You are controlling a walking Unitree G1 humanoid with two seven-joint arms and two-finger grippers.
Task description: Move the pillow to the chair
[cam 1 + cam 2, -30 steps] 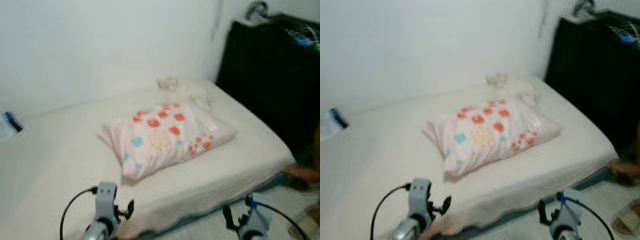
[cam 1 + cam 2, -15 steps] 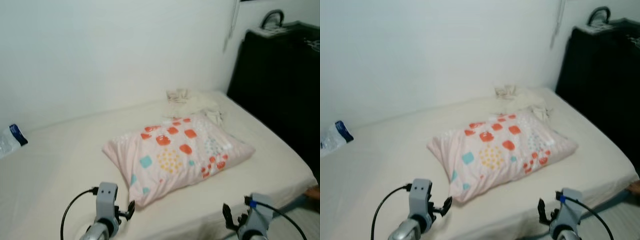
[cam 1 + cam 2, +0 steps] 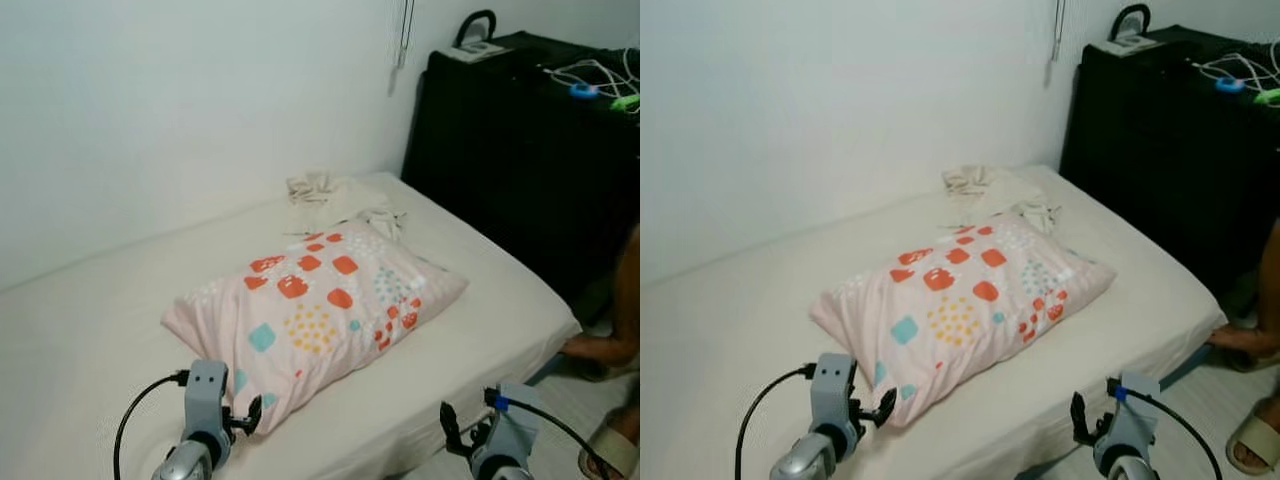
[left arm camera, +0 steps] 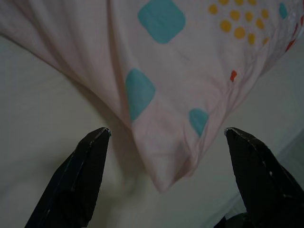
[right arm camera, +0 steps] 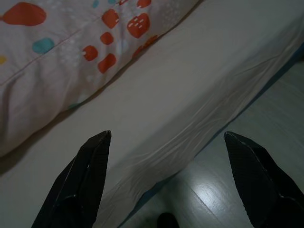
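Pillow [image 3: 315, 305] flat on bed [image 3: 480, 290], lying diagonally. Left gripper [image 4: 164, 137] spread wide, holding nothing, near corner of pillow right between its fingers, untouched. Right gripper [image 5: 166, 137] also wide open and empty, over bed edge, pillow just beyond, off to its left

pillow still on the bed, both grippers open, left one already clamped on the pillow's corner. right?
Not quite. The pillow does lie on the bed, and both grippers are open, but the left gripper is not clamped on anything: the left wrist view shows its fingers spread wide with the pillow's corner between them, untouched. The right gripper hangs over the bed's edge.
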